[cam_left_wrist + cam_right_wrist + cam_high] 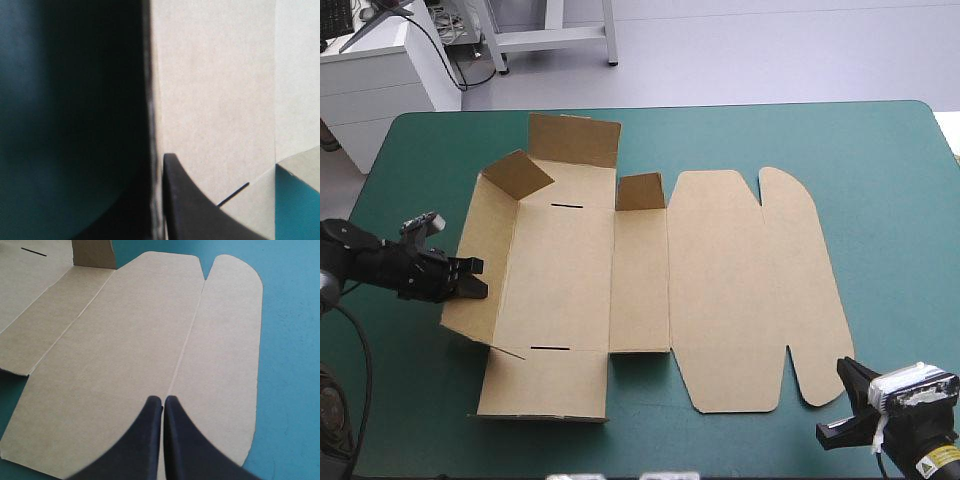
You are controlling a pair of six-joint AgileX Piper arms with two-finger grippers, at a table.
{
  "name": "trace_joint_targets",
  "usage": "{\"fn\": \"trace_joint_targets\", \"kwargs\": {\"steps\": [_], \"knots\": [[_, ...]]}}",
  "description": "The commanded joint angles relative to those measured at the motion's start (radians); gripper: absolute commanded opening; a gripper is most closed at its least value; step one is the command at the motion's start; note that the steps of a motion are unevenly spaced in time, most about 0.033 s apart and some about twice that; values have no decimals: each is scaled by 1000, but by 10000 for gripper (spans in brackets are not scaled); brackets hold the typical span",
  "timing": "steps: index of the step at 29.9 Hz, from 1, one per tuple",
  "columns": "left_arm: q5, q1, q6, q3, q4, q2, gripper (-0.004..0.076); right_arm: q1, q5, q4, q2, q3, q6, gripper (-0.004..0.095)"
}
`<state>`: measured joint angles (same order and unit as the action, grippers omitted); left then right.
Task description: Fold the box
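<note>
Inside the left claw (477, 278) sits the box's (650, 270) raised side wall (485, 235), clamped tight; right claw (163, 401) is pinched shut, lid (150, 330) lying flat ahead.

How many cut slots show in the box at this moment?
2, both in the box: the far slot by the base panel's far fold, the near slot by its fold toward the robot. Raised flaps may hide others.
</note>
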<state>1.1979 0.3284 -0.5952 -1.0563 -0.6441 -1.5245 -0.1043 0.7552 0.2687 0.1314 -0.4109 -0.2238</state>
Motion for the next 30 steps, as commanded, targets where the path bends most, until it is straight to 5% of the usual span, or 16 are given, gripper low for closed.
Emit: {"fn": "trace_joint_targets", "kwargs": {"steps": [1,19,24,30], "knots": [[104,-89,84,-128,111,26,-8,8,-63,5,10,-26,-10,0],[49,-571,-20,-664,663,-205,-8,8,-64,5,10,-26,-10,0],[-56,-644,-305,-690,759,-237,-8,8,-64,5,10,-26,-12,0],[-217,-707,-309,-688,776,-241,-8,8,-64,5,10,-26,-12,0]]}}
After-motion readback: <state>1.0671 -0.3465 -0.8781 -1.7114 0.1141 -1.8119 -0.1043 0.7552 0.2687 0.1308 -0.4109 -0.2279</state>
